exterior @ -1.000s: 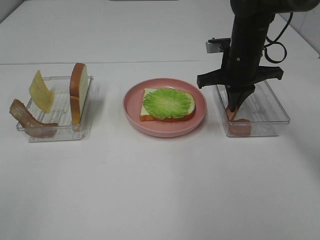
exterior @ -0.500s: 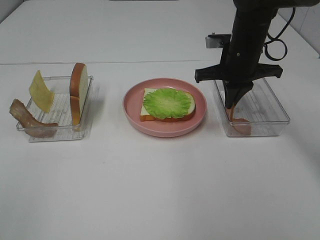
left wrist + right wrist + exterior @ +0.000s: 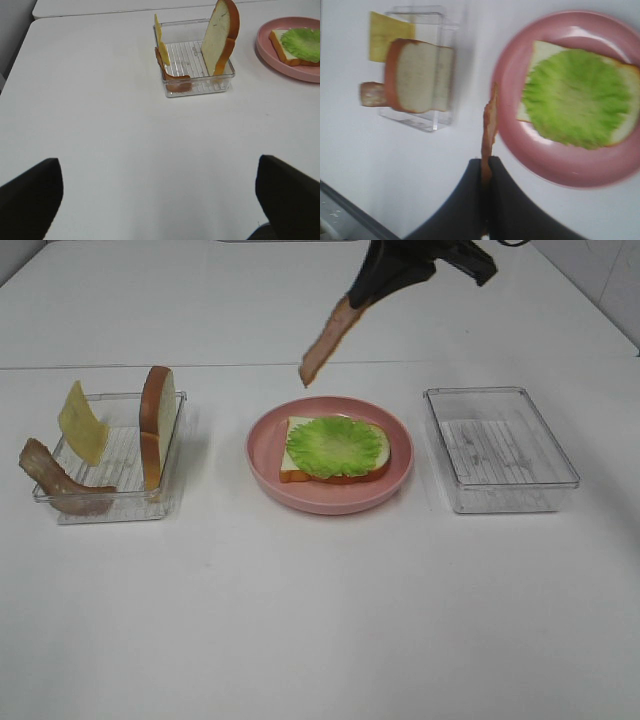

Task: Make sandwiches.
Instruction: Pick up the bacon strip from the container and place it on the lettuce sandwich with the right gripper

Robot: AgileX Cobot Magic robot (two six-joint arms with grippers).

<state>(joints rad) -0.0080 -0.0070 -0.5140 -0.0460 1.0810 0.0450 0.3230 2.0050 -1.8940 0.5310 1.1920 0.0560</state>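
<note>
A bread slice (image 3: 370, 465) topped with a green lettuce leaf (image 3: 333, 445) lies on the pink plate (image 3: 330, 498). My right gripper (image 3: 368, 288) is shut on a brown bacon strip (image 3: 325, 342) that hangs high above the plate's far left rim; the right wrist view shows the strip (image 3: 489, 125) between the fingers (image 3: 507, 200), beside the lettuce (image 3: 577, 97). The left tray (image 3: 120, 465) holds an upright bread slice (image 3: 157, 425), a yellow cheese square (image 3: 80, 422) and another bacon strip (image 3: 58, 483). My left gripper's dark fingers (image 3: 30, 195) stand wide apart, empty, over bare table.
A clear plastic tray (image 3: 500, 448) stands right of the plate with nothing in it. The table is white, with a seam across the back.
My right gripper lifted the bacon strip out of the right tray and carried it up and left, over the plate's far side. The right tray now holds nothing.
</note>
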